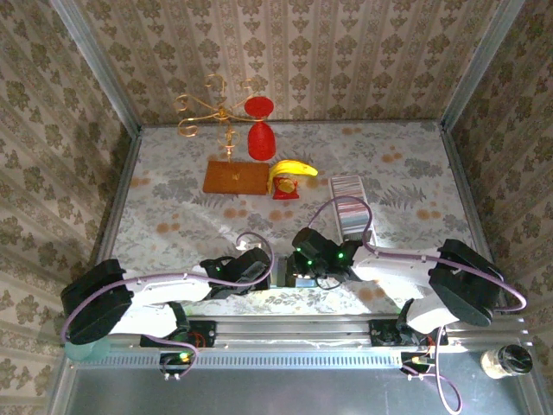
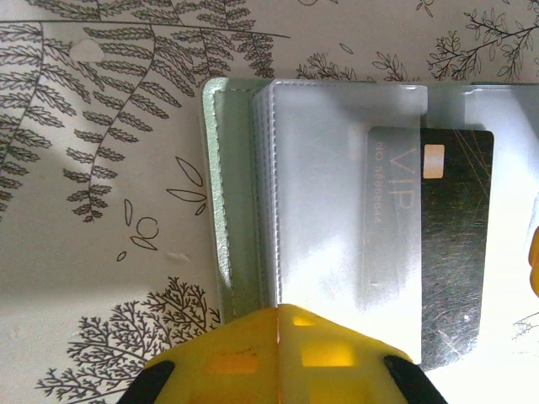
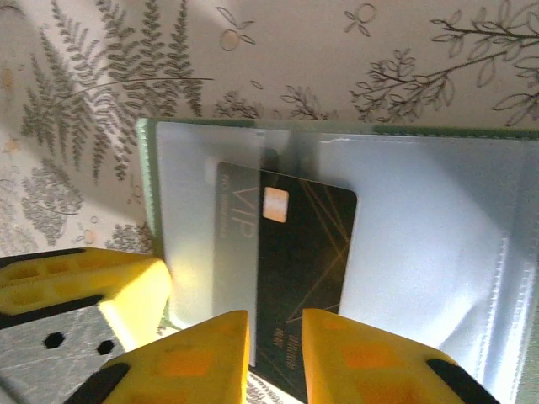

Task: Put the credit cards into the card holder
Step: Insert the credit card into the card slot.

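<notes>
Directly ahead of the left pincer (image 2: pixel 279 318) I find the card holder (image 2: pixel 337 168) lying open and flat on the fern-printed table cover (image 2: pixel 93 278). Its pale green edge is to that pincer's left and its clear sleeves spread away to the right. I note the left pincer closed: its two yellow fingers (image 2: pixel 227 358) meet with no gap, clamped over the near edge of one clear sleeve.

At the tip of the right pincer (image 3: pixel 276 324) lies a black card (image 3: pixel 303 252) with a gold chip, thin gold lines and the letters VIP. The half of it on that pincer's left sits under a clear sleeve, and the other half is bare. The right pincer's fingers (image 3: pixel 189 358) stand a narrow gap apart above the card's near end, and the card face shows through that gap. I cannot tell whether they touch it. I see no grip on the card.

Beyond the right pincer, on its far side and slightly to its right, the remaining credit cards (image 1: pixel 349 187) stand as a striped row of edges, well apart from the holder.
</notes>
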Robot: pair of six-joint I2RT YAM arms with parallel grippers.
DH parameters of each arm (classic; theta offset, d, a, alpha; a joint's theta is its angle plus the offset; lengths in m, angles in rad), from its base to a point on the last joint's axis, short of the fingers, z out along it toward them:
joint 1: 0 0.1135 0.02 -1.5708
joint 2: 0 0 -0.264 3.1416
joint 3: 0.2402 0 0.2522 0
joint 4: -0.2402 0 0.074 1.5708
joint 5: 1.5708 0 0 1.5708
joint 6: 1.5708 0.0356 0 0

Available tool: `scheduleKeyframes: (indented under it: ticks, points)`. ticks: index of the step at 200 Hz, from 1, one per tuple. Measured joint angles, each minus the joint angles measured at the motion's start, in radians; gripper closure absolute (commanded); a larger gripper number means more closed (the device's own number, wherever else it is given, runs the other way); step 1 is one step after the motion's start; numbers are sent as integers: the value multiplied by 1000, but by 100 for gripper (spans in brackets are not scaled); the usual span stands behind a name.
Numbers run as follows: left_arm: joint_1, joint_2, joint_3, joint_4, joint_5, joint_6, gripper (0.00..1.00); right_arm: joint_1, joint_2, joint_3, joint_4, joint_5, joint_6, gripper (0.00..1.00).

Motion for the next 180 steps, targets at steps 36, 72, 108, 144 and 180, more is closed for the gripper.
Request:
scheduleKeyframes:
  ticks: [36,72,108,144,180]
  points:
    - [-5,-4,-5,3,-3,-4,93,0,58,0,-9,6,1,83]
    - [-5,-11,-10,4,-3,-6,93,1,89,8,-2,6,1,84]
    - [-5,-16,-14,3,-4,-7,93,1,106,23,0,7,1,84]
    - [-5,-23,-19,3,-4,-11,93,1,115,36,-2,11,1,83]
    - [-5,-26,-23,3,-4,-11,93,2,114,46,-11,33,2,76]
